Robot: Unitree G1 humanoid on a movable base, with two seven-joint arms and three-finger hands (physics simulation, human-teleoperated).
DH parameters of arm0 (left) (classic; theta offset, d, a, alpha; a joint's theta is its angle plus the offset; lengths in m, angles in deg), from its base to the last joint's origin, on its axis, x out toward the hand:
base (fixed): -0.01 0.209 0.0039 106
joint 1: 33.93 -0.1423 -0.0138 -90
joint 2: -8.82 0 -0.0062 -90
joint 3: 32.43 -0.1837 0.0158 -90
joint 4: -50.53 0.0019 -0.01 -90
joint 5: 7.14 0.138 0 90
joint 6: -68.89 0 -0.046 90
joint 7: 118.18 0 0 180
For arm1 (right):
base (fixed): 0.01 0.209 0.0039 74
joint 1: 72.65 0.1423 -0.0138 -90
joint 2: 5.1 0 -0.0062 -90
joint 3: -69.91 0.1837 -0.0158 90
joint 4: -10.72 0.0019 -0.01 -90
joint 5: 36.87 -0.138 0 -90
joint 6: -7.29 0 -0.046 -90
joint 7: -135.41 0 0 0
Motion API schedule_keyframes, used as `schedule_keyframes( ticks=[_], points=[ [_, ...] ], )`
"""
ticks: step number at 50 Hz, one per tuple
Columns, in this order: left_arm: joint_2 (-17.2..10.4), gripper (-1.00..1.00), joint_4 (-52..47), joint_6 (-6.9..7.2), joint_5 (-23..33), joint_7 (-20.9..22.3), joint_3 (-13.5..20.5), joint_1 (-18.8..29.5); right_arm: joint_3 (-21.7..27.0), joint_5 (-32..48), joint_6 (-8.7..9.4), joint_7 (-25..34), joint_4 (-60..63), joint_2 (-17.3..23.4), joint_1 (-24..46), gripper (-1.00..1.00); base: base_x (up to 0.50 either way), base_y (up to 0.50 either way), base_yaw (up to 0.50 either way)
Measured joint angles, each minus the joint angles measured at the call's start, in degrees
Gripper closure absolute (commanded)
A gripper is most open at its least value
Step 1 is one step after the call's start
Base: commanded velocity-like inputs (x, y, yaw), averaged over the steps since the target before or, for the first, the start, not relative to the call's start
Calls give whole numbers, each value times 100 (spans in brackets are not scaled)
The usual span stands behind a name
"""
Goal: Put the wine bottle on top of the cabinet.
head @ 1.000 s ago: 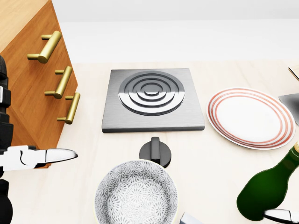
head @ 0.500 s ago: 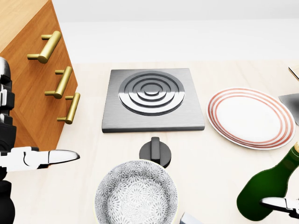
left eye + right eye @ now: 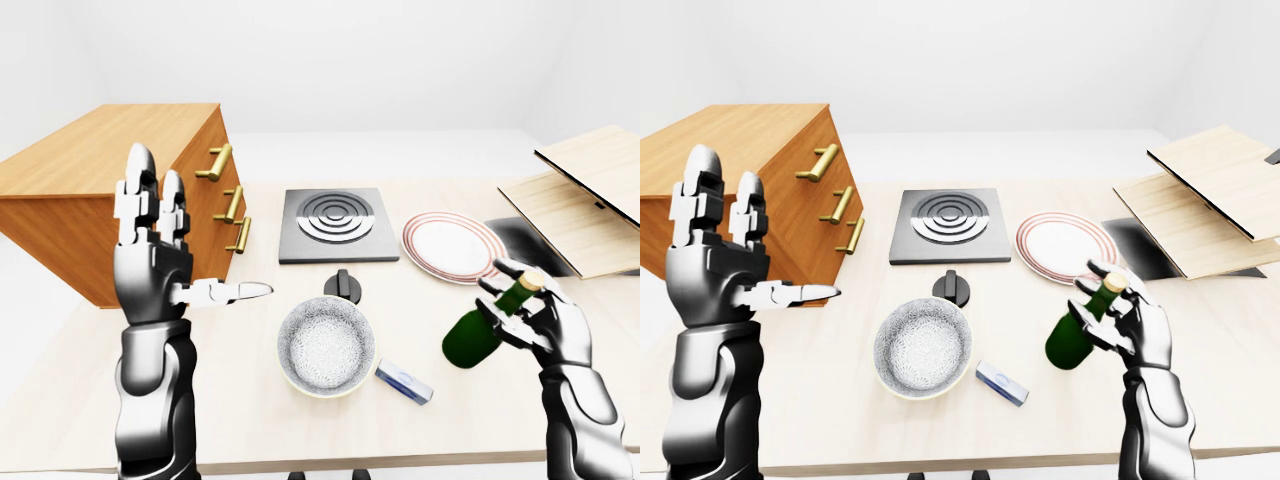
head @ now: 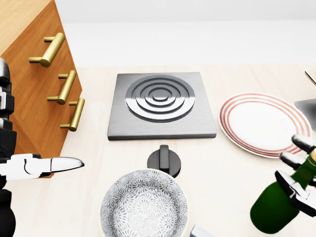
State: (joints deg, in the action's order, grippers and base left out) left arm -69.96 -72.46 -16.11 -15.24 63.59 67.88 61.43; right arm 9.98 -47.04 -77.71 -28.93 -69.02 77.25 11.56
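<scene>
- The wine bottle (image 3: 482, 326), dark green with a pale cap, sits tilted at the lower right of the left-eye view, its base on the light wooden table (image 3: 250, 410) and its neck leaning up to the right.
- The right hand (image 3: 545, 322) has its fingers wrapped round the bottle's neck and shoulder, holding it.
- The left hand (image 3: 160, 255) is raised at the left of the same view, fingers spread wide and upright, thumb pointing right, holding nothing.
- The cabinet (image 3: 120, 195), orange wood with three brass handles, stands at the upper left, well apart from the bottle.
- Between them lie a grey hob (image 3: 336, 224), a red-rimmed plate (image 3: 452, 246), a patterned bowl (image 3: 326, 346) and a black knob (image 3: 343, 286).
</scene>
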Motion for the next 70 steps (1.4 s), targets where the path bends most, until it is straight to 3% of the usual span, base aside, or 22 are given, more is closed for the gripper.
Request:
schedule_keyframes(
  ticks=[15, 23, 37, 47, 54, 63, 70],
  points=[
    [-1, -100, 67, 0, -12, 1, 8, -3, -158, -125, 0, 96, -31, 20, -8, 100, 0, 0, 0],
    [-9, -100, 70, 0, -24, -1, 15, 2, -315, -82, 1, 365, 377, -190, -247, 100, 0, 0, 0],
    [-27, -100, 35, 0, -60, -4, 54, 16, -434, 47, -1, 1100, 2053, -614, -627, 100, 0, 0, 0],
    [-45, -100, -62, 0, -97, -23, 83, 44, -392, 120, 0, 1404, 3579, -595, -384, 100, 0, 0, 0],
    [-58, -100, -114, 0, -132, -25, 117, 48, -349, -425, 0, 775, 4242, -83, -81, 100, 0, 0, 0],
    [-73, -100, -198, 0, -176, -35, 151, 54, -226, -2542, 0, -1025, 4634, 1051, 286, 100, 0, 0, 0],
    [-70, -100, -243, 0, -187, -33, 156, 36, -52, -4215, 0, -2195, 4692, 1627, 924, 100, 0, 0, 0]
  ],
)
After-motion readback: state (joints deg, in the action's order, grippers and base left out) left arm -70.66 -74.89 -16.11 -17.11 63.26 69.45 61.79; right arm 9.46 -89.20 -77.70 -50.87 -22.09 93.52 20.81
